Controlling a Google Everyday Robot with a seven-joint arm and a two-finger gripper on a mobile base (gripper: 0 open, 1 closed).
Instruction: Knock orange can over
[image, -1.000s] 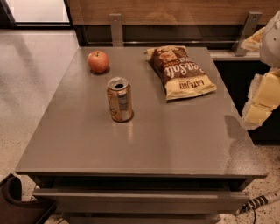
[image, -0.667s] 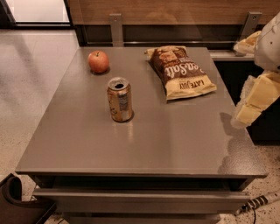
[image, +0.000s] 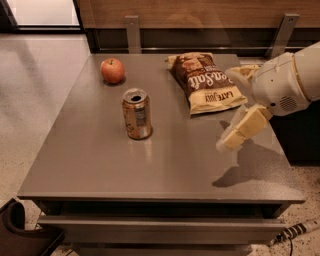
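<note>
Camera view: orange can (image: 136, 114) upright on table (image: 100, 165); apple (image: 112, 70) behind-left of can, chip bag (image: 206, 81) behind-right. Gripper (image: 231, 137) hovers well right of can; fingers wide apart. Hazard: a high sweep would clear the can, and a wide one would drag the bag.

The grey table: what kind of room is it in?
Probably an office break room: a grey metal table holds a round red apple, an orange-tan drink can and a brown chip bag. The robot's gripper hovers near the bag.

Dim warm light; daylight glare top-left; pincer (image: 228, 140) over table's (image: 95, 170) right casts dark shadow.
</note>
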